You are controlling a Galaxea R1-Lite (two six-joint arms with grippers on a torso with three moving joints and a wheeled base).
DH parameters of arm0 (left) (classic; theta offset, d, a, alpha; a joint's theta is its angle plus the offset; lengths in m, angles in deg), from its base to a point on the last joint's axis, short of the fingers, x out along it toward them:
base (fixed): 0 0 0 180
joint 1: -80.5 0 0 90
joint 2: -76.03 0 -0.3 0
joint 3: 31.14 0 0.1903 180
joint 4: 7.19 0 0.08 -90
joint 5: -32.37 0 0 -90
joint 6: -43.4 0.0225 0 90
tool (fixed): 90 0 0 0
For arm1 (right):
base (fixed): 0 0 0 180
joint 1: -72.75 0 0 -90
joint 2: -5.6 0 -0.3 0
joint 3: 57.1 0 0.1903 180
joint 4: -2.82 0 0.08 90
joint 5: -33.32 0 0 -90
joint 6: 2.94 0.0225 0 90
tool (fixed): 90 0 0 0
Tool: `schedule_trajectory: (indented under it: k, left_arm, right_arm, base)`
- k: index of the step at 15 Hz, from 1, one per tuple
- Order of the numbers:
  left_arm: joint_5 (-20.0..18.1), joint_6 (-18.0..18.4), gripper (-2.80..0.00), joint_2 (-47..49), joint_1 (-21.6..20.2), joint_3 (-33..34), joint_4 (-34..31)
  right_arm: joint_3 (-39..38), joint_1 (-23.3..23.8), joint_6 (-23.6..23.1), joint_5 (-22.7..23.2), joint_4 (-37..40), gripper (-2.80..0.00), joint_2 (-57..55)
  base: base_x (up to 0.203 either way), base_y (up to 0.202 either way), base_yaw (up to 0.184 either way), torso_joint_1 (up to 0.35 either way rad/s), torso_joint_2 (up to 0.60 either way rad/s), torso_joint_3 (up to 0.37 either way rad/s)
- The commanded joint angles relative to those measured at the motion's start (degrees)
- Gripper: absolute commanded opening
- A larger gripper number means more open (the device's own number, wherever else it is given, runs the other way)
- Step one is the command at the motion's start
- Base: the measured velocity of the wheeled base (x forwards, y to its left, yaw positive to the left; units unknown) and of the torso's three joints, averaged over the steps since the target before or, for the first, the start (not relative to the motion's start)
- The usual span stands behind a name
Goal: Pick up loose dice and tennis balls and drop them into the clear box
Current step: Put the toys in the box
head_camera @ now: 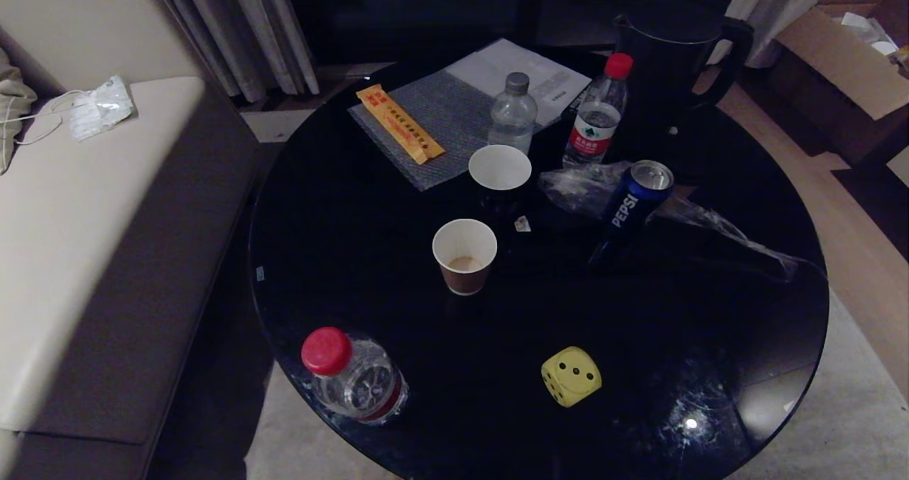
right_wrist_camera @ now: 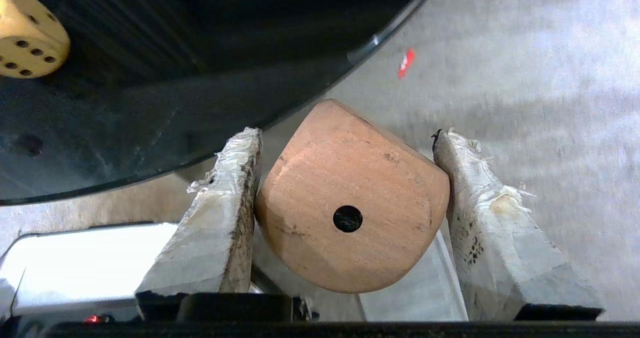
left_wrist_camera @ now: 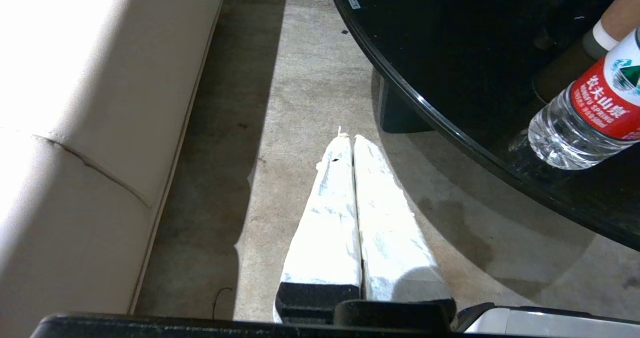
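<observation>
My right gripper (right_wrist_camera: 345, 135) is shut on a tan die (right_wrist_camera: 350, 198), its single-pip face turned toward the wrist camera. It hangs beside the rim of the round black table (right_wrist_camera: 150, 128), over the floor. A yellow die (head_camera: 570, 375) rests near the table's front edge and shows as well in the right wrist view (right_wrist_camera: 27, 38). Under the held die lies a pale translucent surface (right_wrist_camera: 420, 293); I cannot tell whether it is the clear box. No tennis balls are in view. My left gripper (left_wrist_camera: 350, 138) is shut and empty, parked over the floor between sofa and table. Neither arm shows in the head view.
On the black table (head_camera: 355, 253) stand a red-capped bottle (head_camera: 355, 377), two paper cups (head_camera: 465, 254), a Pepsi can (head_camera: 632, 206), two more bottles (head_camera: 596, 114), a dark kettle (head_camera: 671, 75) and crumpled plastic (head_camera: 710, 221). A beige sofa (head_camera: 92, 217) runs along the left.
</observation>
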Motion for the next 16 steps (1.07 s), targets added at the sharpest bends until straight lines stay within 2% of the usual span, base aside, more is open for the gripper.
schedule_trajectory:
  k: [1, 3, 16]
  left_arm:
    - [0.0, -0.1, -2.8, 0.1, 0.0, 0.1, 0.0]
    - [0.0, -0.1, -2.8, 0.1, 0.0, 0.1, 0.0]
    - [-0.2, 0.5, -2.8, 0.1, 0.0, 0.1, 0.0]
  right_arm:
    - [-0.8, -0.7, -0.6, 0.2, 0.3, -2.8, 7.7]
    - [-0.9, -1.1, -1.3, 0.5, 0.2, -2.8, 10.3]
    - [-0.9, -1.1, -1.2, 0.5, 0.3, -2.8, 10.2]
  base:
    - [0.0, 0.0, 0.0, 0.0, 0.0, 0.0]
    - [0.0, 0.0, 0.0, 0.0, 0.0, 0.0]
    - [0.0, 0.0, 0.0, 0.0, 0.0, 0.0]
